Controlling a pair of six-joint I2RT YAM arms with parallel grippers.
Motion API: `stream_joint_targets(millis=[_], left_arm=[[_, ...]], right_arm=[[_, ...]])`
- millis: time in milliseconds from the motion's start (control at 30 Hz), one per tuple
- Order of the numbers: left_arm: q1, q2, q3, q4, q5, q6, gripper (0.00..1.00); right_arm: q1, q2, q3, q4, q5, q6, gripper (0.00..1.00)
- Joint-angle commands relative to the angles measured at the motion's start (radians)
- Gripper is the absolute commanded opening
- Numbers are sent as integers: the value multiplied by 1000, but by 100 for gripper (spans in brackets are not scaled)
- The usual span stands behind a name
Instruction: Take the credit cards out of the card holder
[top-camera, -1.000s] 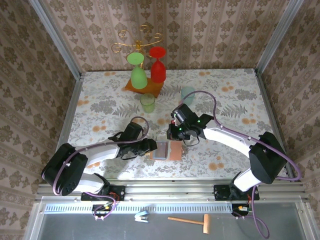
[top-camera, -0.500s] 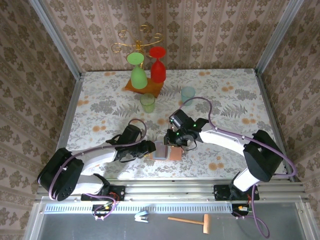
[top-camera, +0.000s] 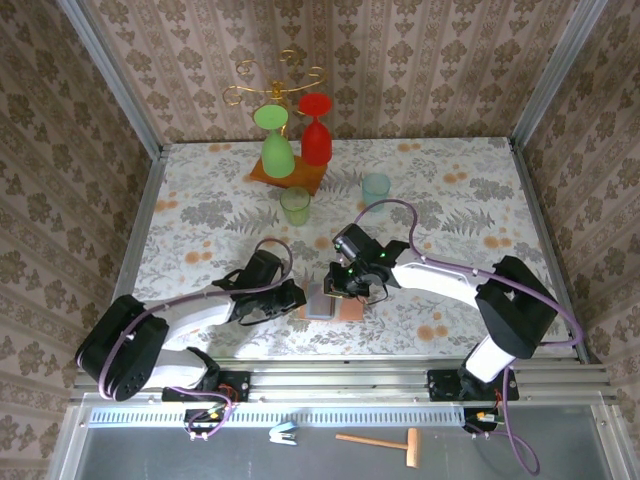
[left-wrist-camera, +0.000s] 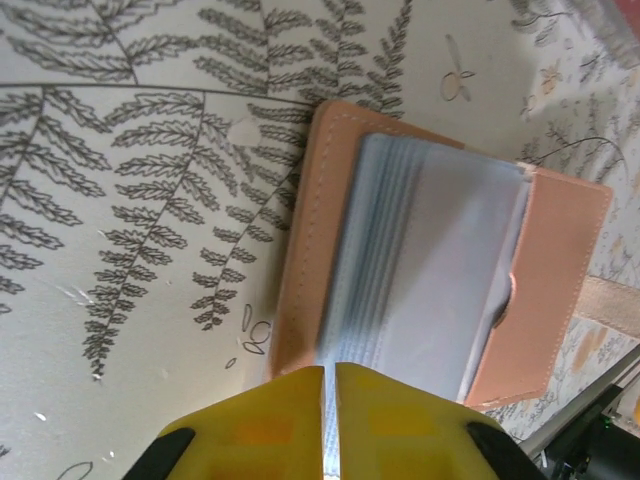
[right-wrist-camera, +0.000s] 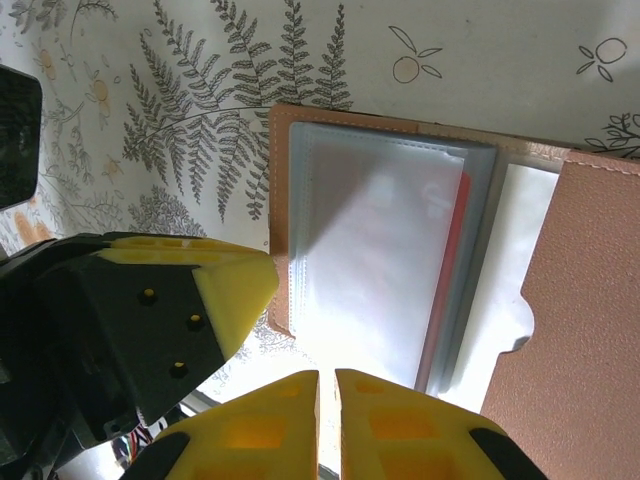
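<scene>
Down on the fern-print table (left-wrist-camera: 130, 150), my left gripper (left-wrist-camera: 330, 400) is clamped to a hairline slit on the near edge of the grey-blue sleeves of the card holder (left-wrist-camera: 545, 270). A sliver of pale plastic shows between its yellow fingers. Opposite it, my right gripper (right-wrist-camera: 327, 420) is drawn almost as tight, its tips at the edge of the top clear sleeve (whether it actually nips the plastic I cannot tell through the glare). The card holder lies open and flat between the two tools, tan cover down, one tan flap spread to the side. The credit cards (right-wrist-camera: 452, 250) sit inside the sleeves, seen from the right wrist as a thin red edge behind the clear plastic, just beyond that gripper's tips.
</scene>
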Motion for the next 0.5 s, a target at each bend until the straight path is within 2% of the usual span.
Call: stream_joint_targets(millis=[0,467], left_arm=[[-3,14,-10,12,16,2,10],[-3,-14,-48,11,10,-14,9]], right_arm=[[9,27,-4,4,-4,19,12],[26,94,19,31,-35,25,13]])
